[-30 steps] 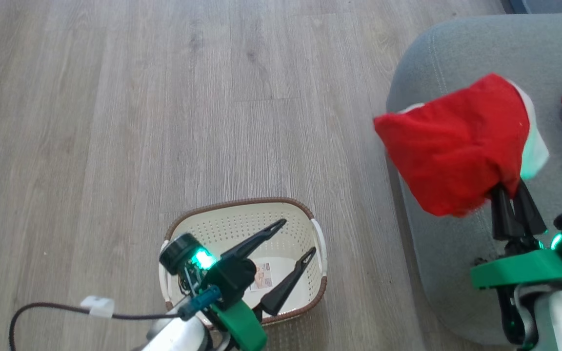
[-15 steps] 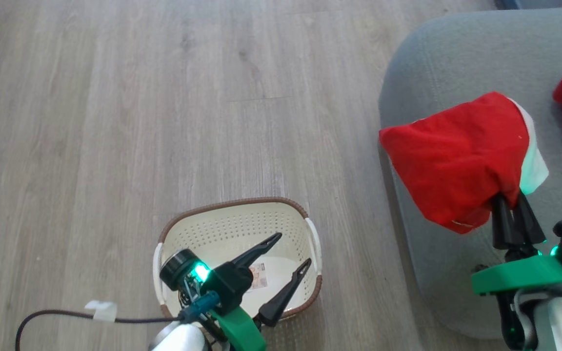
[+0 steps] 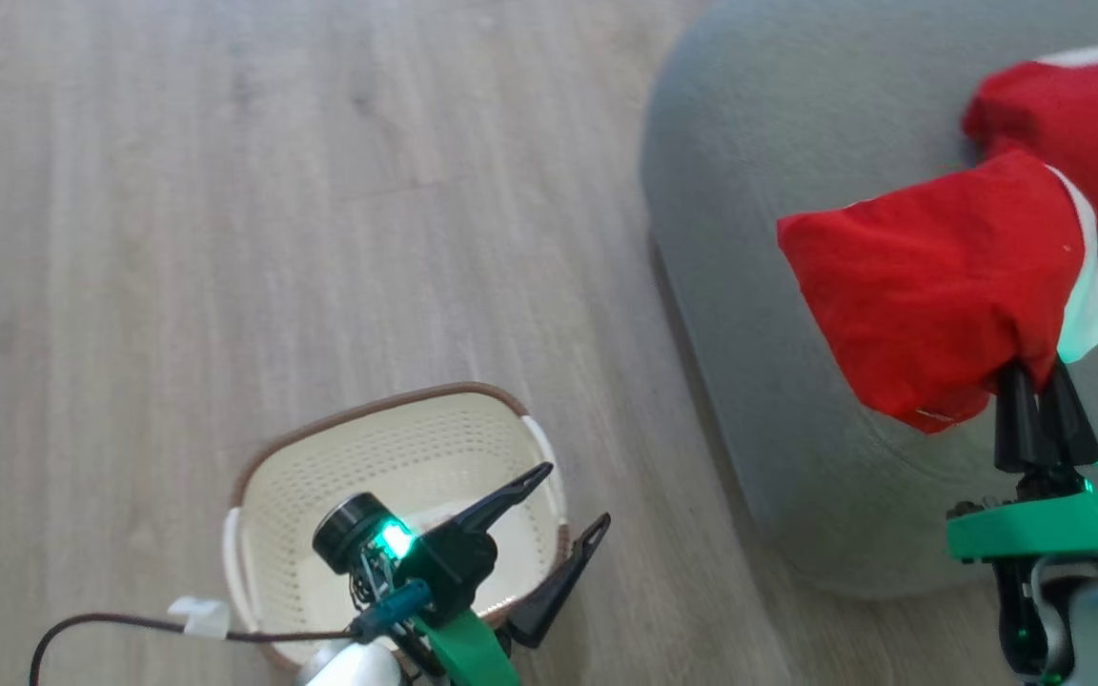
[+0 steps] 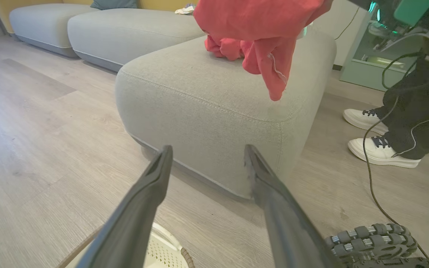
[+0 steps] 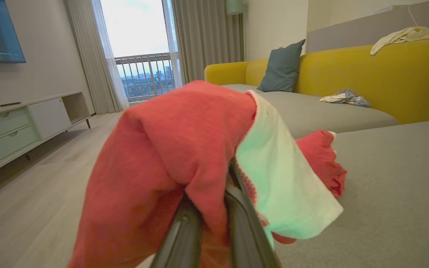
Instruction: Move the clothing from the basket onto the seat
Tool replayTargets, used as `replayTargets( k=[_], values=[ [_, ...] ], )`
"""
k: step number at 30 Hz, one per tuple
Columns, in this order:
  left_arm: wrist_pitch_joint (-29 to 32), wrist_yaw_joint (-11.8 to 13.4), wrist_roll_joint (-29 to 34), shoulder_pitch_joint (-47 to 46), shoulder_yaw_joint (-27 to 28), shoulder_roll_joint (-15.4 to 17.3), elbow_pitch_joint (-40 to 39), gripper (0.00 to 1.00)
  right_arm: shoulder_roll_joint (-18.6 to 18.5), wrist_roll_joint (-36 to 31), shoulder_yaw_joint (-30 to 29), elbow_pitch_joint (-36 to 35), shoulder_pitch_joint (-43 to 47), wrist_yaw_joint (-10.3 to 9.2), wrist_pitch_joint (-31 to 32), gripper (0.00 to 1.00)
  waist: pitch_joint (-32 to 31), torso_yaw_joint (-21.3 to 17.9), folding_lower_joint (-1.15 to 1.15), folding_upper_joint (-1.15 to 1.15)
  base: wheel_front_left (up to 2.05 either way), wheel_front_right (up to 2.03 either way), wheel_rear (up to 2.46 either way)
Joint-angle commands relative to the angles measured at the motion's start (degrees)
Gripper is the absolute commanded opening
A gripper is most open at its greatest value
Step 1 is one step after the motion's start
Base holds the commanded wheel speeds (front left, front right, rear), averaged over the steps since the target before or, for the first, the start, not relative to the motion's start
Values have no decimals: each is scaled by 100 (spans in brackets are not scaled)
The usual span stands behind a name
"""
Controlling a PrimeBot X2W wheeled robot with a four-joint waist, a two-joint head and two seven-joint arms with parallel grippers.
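My right gripper [image 3: 1035,386] is shut on the red garment with a white panel [image 3: 940,281] and holds it up over the grey seat [image 3: 749,238]. The cloth drapes over the fingertips. The white panel [image 5: 281,178] hangs to the right of the red cloth [image 5: 162,149]. The other red garment [image 3: 1054,110] lies bunched on the seat just beyond it, and also shows as a red bundle [image 5: 320,160]. The cream basket [image 3: 387,448] stands on the floor with no clothing in it. My left gripper [image 3: 576,495] hangs open over its right rim, nothing between its fingers [image 4: 155,186].
A person's white shoes [image 4: 382,152] and dark trousers stand right of the seat, with a cable trailing down. More grey cushions [image 4: 125,29] and a yellow sofa back [image 5: 367,74] lie beyond. Wood floor [image 3: 273,191] spreads left of the seat.
The head camera has swung, shifting the whole picture left. My right gripper has carried the garment from the seat's near edge further over the cushion, close to the other red garment.
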Motion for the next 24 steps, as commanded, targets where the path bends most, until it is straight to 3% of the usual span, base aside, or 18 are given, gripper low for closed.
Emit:
replayTargets(
  k=[1,18,24],
  values=[
    [-29,-4,61,-240,192,78,-230,100,7,-1,78,-265,-121,-1,-37,0,166,-324,0,0,0,0,0],
    [-29,-4,319,-326,5,278,-412,100,156,73,-84,-442,22,-1,-37,0,541,-1798,0,0,0,0,0],
    [-29,-4,365,-375,-126,275,-477,100,163,265,-209,-460,126,-1,-37,0,615,-1948,0,0,0,0,0]
  ],
)
